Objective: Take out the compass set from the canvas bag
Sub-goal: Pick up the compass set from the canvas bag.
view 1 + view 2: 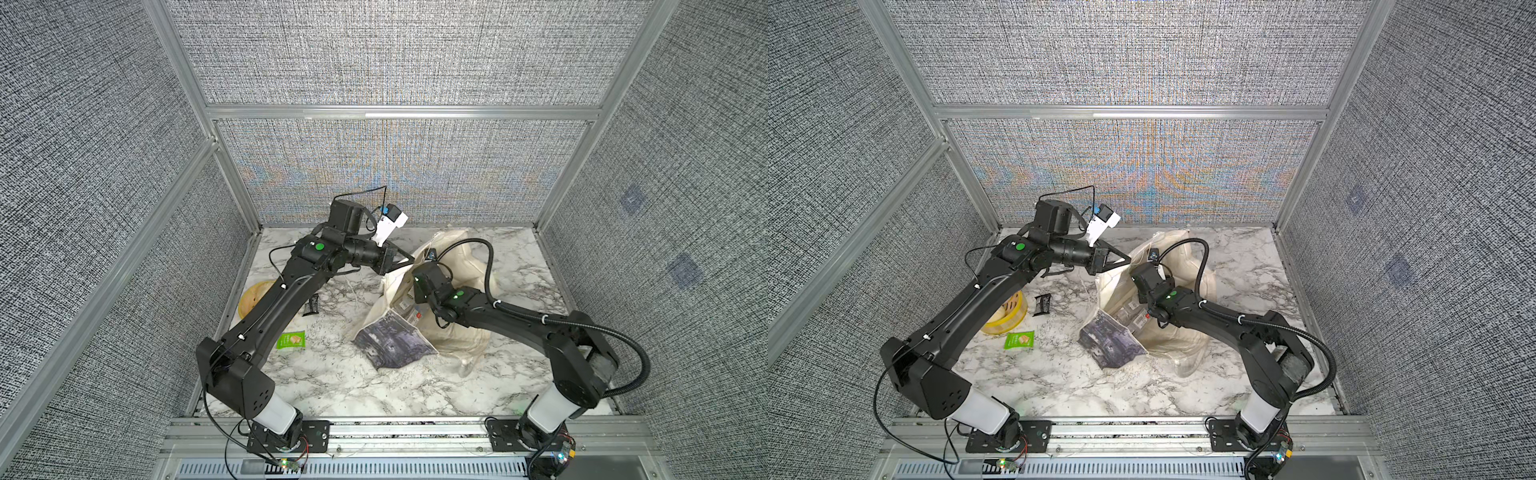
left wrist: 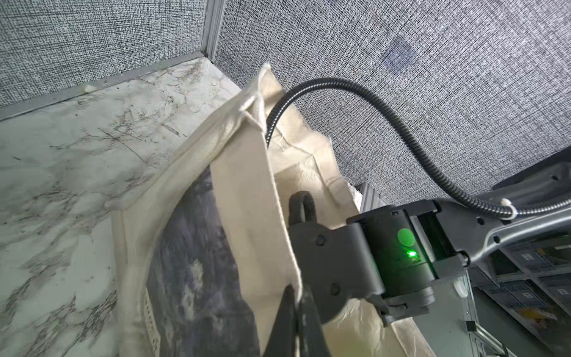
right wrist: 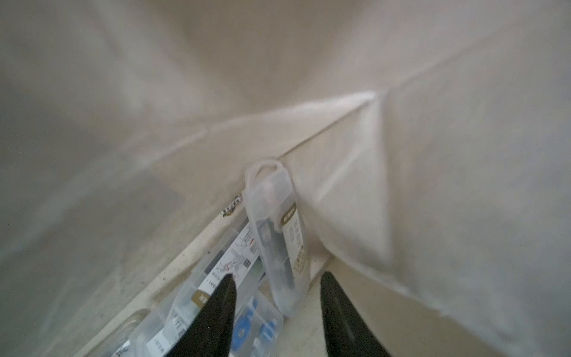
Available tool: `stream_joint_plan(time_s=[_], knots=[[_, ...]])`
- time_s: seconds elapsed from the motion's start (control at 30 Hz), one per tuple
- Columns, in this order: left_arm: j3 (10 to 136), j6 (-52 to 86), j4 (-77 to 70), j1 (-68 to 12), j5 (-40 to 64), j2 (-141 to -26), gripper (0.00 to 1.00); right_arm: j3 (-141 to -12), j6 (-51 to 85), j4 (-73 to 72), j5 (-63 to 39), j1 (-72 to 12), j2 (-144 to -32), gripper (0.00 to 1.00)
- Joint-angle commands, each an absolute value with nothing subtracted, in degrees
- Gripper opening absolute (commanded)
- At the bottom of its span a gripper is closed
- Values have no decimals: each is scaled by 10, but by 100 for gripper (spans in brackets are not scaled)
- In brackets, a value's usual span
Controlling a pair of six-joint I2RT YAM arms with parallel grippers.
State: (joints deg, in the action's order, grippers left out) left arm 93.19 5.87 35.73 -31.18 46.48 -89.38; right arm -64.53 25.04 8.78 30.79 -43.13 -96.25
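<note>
This is a robotics lab test cell, not a lived-in room. Grey woven-fabric panels [image 1: 395, 50] set in a bare aluminium frame [image 1: 399, 112] wall in three sides of a marble-patterned table [image 1: 340, 386]. Two black robot arms, the left arm [image 1: 270, 307] and the right arm [image 1: 519, 320], are bolted by plates to an aluminium rail [image 1: 415, 430] along the open front edge. Loose cables and a small circuit board [image 1: 286, 463] with tiny lit lights sit below it. Past the cell, the left wrist view catches metal shelving [image 2: 531, 272] stacked with bins — storage of a workshop kind.
</note>
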Motion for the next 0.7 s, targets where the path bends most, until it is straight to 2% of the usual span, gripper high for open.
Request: stream_joint_plan(time_s=[0.0, 0.2, 0.43, 0.67], knots=[[927, 21, 347, -313, 482, -891, 0, -644, 281, 88, 337, -433, -979, 50], [909, 10, 351, -313, 477, -881, 0, -656, 244, 42, 369, -437, -1026, 57], [894, 2, 353, -312, 475, -871, 0, -666, 169, -53, 497, -436, -1106, 53], [893, -7, 362, -311, 475, -869, 0, -715, 213, -12, 479, -428, -1163, 56]])
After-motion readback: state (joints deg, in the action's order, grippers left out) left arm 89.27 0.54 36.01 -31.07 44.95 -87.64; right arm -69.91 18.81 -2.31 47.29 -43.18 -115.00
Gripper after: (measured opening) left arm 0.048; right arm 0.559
